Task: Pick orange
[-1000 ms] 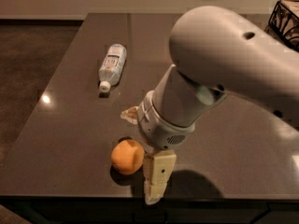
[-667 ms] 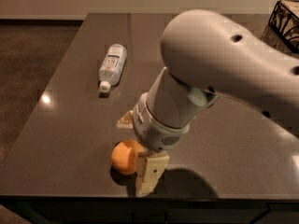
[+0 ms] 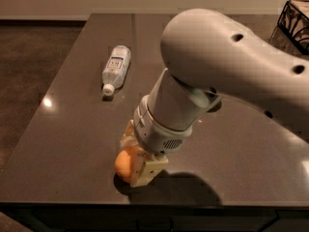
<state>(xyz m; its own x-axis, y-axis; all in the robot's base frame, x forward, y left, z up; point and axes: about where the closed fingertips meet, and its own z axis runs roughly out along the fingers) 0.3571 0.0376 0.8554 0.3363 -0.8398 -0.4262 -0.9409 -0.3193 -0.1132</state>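
A dark floor [image 3: 29, 57] is showing at the far left, beside a glossy dark table [image 3: 67, 134] that is catching a small spot of light near its left edge. A clear bottle [image 3: 116, 67] is lying on its side on the table's left half, with its white cap pointing toward the near edge. It is wearing a pale label with dark print, but none of the writing can be read. Nearer the front edge, right of the bottle and well apart from it, the orange [image 3: 122, 164] is sitting on the table. The gripper [image 3: 140, 170] is pressing down right against the orange, covering its top and right side. Whether it is clasping the fruit or merely resting around it cannot be told. The bulky white arm [image 3: 217, 66] is sweeping up and to the right from the gripper. A black wire basket [image 3: 294, 18] is standing at the far right corner.
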